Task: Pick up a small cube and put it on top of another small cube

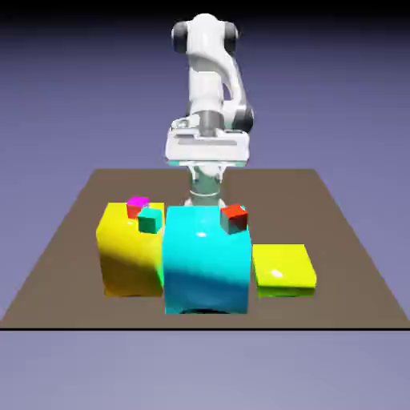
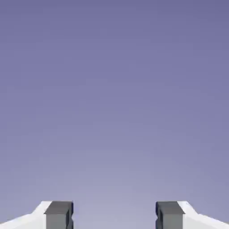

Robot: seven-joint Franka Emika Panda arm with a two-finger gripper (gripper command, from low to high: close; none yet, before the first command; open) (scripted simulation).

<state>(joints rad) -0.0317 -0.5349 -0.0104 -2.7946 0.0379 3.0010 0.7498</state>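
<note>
cyan block (image 1: 207, 260): seen nearest, with the yellow block (image 1: 130, 252) just beside it.
magenta cube (image 1: 138, 206): small, bright-topped, redder-sided, seen by the yellow block's top, partly hidden by the teal cube (image 1: 150, 220).
table (image 1: 344, 300): bare edges left at both sides.
gripper (image 2: 114, 217): fingers parted wide, nothing held; fingertips shown only in the hand view, against plain backdrop (image 2: 114, 98).

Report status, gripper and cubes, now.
Gripper open, empty. Magenta cube unheld, by the yellow block. Teal cube close beside it, possibly crowding a grasp.
</note>
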